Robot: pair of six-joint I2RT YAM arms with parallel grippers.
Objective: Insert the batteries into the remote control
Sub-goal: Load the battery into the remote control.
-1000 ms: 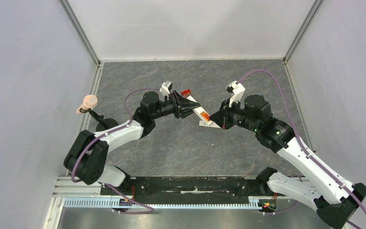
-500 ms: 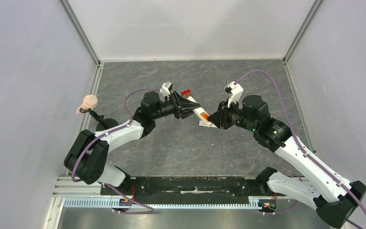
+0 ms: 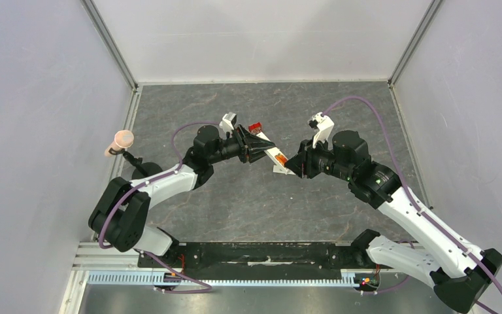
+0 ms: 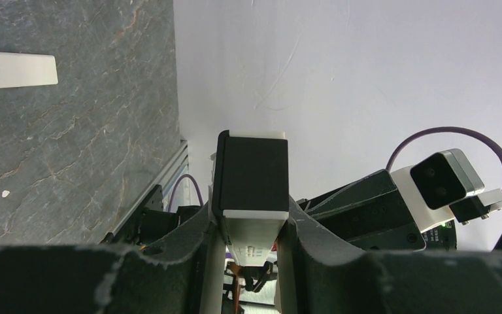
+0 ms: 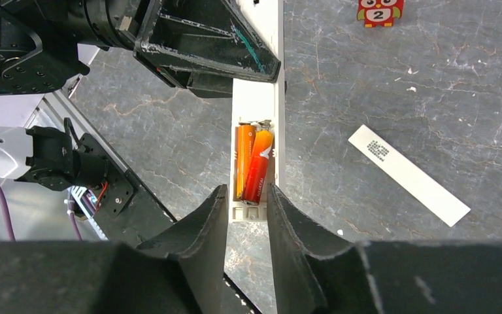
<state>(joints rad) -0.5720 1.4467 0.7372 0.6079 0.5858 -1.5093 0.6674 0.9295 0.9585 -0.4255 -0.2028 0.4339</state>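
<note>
You're gripping the remote control (image 5: 256,98) in the left jaws, with the right jaws hovering parted at its end, in line with the batteries (image 5: 245,163).

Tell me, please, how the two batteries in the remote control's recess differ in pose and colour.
The orange battery lies straight along the recess; the redder battery sits slanted, its far end leaning away toward the opposite wall. The orange battery looks paler, the redder battery a deeper red-orange. Both are slim cylinders of similar length, side by side inside the remote control.
</note>
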